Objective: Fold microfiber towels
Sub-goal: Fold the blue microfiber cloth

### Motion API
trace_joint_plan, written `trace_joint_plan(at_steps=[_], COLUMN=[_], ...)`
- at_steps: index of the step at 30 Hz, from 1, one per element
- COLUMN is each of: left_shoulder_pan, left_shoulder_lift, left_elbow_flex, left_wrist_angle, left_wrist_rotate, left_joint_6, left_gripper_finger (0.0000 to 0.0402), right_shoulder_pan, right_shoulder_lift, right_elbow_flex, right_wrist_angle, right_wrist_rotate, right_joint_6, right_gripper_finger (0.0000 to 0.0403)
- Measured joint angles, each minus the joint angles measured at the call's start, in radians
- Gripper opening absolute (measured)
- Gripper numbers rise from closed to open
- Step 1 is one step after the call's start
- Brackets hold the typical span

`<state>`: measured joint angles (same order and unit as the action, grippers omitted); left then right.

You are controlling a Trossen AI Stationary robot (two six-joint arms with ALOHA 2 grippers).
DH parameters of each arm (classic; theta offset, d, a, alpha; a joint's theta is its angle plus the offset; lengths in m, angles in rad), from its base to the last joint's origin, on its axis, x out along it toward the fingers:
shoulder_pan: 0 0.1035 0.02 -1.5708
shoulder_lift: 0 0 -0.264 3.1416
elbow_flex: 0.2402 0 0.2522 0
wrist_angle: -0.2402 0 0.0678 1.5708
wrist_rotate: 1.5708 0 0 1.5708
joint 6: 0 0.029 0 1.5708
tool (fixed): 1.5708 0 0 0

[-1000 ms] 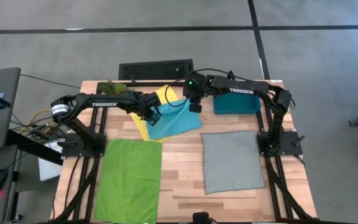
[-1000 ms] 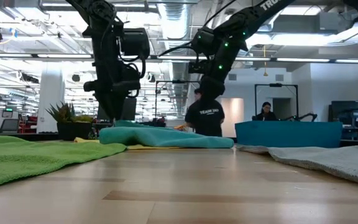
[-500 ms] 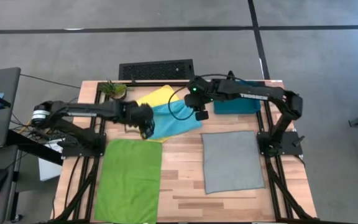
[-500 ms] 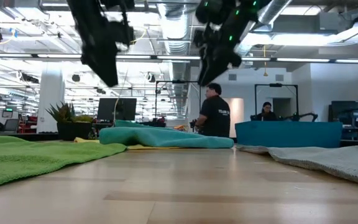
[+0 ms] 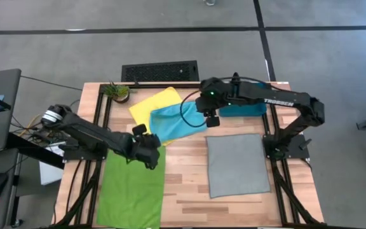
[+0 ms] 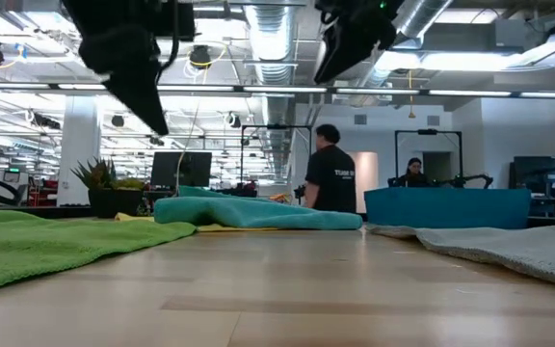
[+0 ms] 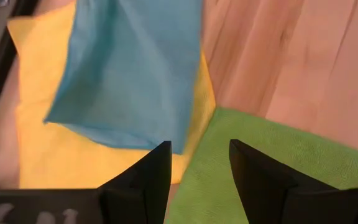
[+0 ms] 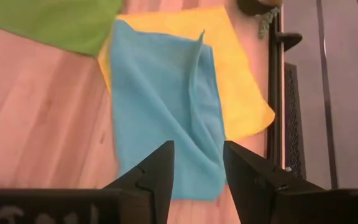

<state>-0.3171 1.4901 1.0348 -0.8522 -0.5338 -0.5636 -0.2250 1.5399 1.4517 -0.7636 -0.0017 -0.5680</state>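
A light turquoise-blue towel [image 5: 177, 122] lies rumpled over a yellow towel [image 5: 152, 106] at about 12 o'clock on the wooden table [image 5: 186, 178], with a raised crease running along it in the right wrist view. The lime green towel [image 5: 132, 191] lies flat at 8 o'clock and the grey towel [image 5: 236, 164] flat at 4 o'clock; neither shows a fold.

The left gripper [image 5: 147, 145] hangs in the air over the green towel's far corner, its fingers [image 7: 143, 180] parted and empty. The right gripper [image 5: 210, 117] hovers at the blue towel's 3 o'clock edge, just left of the dark teal bin [image 5: 241, 105], fingers likewise spread with nothing between them.

By the look of it, the work is between grasps, with no towel yet neatly folded. The next move appears to call for each gripper to drop onto a corner of one cloth and pinch only that layer, which is harder where blue overlaps yellow.

From table height the two grippers are cut off at the top, so their height cannot be judged. How much of the yellow towel the blue one covers is hidden, and the green towel's near edge runs out of the overhead view. People stand in the room beyond.
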Motion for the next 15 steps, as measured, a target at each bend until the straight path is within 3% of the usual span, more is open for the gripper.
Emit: trace_joint_plan(at_steps=[4, 15], left_shoulder_pan=[-0.004, 0.001], left_shoulder_lift=[0.088, 0.256], left_elbow_flex=[0.000, 0.000], left_wrist_angle=[0.002, 0.024], left_wrist_rotate=[-0.013, -0.185], left_joint_6=[-0.081, -0.003], left_gripper_finger=[0.0155, 0.0155], right_shoulder_pan=[0.027, 0.039], right_shoulder_lift=[-0.023, -0.013], right_elbow_flex=[0.000, -0.001], right_wrist_angle=[0.001, -0.003], right_wrist_rotate=[0.000, 0.002], right_joint_6=[0.002, 0.029], right_gripper_finger=[0.0160, 0.0161])
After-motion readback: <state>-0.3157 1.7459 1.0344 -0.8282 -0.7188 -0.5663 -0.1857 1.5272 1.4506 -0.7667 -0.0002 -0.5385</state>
